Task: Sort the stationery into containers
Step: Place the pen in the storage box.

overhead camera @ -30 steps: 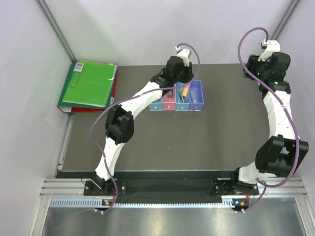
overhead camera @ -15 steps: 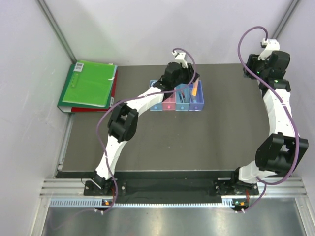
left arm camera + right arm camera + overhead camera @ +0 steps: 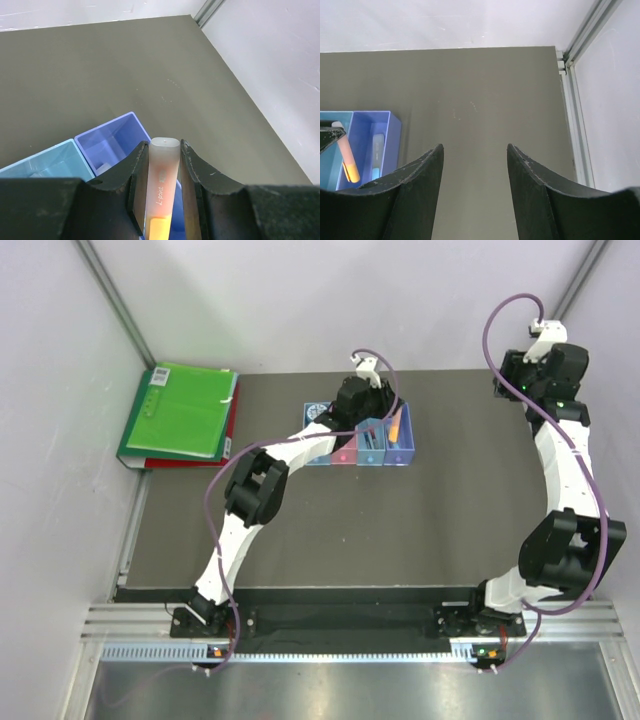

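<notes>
My left gripper is shut on the orange-pink flat stick, whose pale end pokes out past the fingertips. In the top view the stick hangs tilted over the purple bin, the right end of the row of containers. From the left wrist, the purple bin and a light blue bin lie just below the jaws. The right wrist view shows a grey flat stick lying in the purple bin. My right gripper hangs open and empty at the far right.
A big green folder lies on a red one at the table's far left. A dark thin item lies in the third bin. A metal rail edges the table on the right, with white walls around.
My left gripper has carried the orange-pink stick rightward from over the third bin to over the purple bin, its elbow swinging right. The right arm has stayed still.
</notes>
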Motion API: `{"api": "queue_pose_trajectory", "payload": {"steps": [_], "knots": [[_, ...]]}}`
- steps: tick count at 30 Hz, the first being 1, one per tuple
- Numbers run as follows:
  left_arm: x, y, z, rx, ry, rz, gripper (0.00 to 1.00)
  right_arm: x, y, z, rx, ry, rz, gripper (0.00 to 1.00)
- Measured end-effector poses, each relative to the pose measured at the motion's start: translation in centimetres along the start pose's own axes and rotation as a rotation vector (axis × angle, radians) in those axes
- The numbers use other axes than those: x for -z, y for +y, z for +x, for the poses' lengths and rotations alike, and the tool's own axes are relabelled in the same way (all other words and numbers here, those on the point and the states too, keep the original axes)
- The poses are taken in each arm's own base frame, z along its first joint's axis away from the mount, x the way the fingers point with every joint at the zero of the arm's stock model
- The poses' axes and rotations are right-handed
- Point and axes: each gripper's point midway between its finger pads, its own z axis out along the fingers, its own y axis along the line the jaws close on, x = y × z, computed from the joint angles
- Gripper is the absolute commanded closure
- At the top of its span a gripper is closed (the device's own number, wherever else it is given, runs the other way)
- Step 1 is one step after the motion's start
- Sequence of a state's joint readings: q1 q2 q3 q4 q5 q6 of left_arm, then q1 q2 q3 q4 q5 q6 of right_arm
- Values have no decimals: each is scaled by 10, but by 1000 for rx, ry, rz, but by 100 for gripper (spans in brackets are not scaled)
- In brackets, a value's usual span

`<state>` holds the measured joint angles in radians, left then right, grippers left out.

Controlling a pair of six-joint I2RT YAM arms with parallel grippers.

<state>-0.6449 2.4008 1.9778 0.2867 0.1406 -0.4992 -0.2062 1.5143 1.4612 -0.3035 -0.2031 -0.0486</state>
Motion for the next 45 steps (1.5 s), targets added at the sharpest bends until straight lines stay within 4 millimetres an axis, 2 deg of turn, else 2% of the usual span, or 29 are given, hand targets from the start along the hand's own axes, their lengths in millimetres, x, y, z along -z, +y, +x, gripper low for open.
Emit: {"api": "queue_pose_trajectory", "payload": {"steps": [2,3,9,13,21,23,30,31,32,36,38,41,44,45], "knots": [[0,1,1,-1,0,-3,96,-1,0,1,-1,2,-1,46],[0,2,3,0,3,-5,89,-1,0,1,-1,3,-2,46],[2,10,18,0,32,-22,79,-1,1,1,-2,3,-8,46],[3,14,23,-7,42,-31,67,-1,2,1,-2,2,-10,45],[3,16,24,-34,38,-31,41,-1,4,1,-6,2,-22,45],[2,16,24,-46,31,-22,38,-1,4,1,-6,2,-24,45],[1,20,31,-72,34,-15,15,-1,6,1,-5,1,-29,44],[1,20,31,-75,34,-15,4,-1,6,1,-5,1,-31,44],[1,20,31,-80,33,-14,1,-1,7,1,-5,1,-34,44],[3,20,28,-112,33,-7,1,-1,13,0,-5,0,-61,40],[9,19,26,-144,45,-1,1,-1,18,-1,-6,-3,-85,35],[24,13,5,-194,35,4,1,3,26,-5,-7,-17,-129,27],[55,5,-30,-293,31,1,1,12,36,-14,-4,-43,-177,12],[69,1,-45,-337,28,-2,1,17,40,-19,2,-58,-195,1]]}}
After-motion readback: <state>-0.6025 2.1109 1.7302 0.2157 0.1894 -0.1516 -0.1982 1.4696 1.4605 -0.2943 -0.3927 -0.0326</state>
